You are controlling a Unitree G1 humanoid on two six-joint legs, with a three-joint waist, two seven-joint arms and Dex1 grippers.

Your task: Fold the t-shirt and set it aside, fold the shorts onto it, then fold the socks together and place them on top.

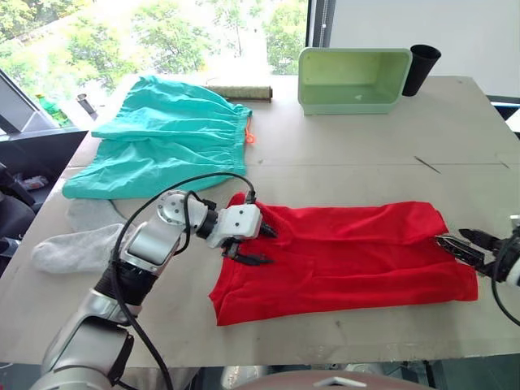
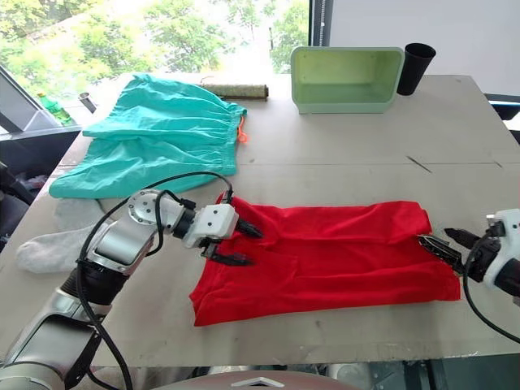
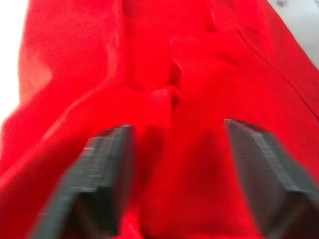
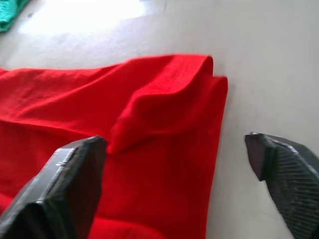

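Note:
The red t-shirt (image 1: 349, 256) lies folded into a long band across the near middle of the table. My left gripper (image 1: 262, 245) hovers open over its left end, fingers (image 3: 107, 174) spread above the red cloth. At the shirt's right end my right gripper (image 1: 467, 244) stands open, one finger (image 4: 70, 184) over the fabric edge and the other over bare table. The teal shorts (image 1: 166, 134) are spread at the back left, orange drawstring (image 1: 249, 136) at the waistband. Two grey socks (image 1: 77, 244) lie at the left edge, near the shorts.
A pale green bin (image 1: 353, 79) stands at the back centre with a black cup (image 1: 420, 69) to its right. A rolled mat (image 1: 240, 92) lies behind the shorts. The table (image 1: 366, 154) has bare surface between the shirt and the bin.

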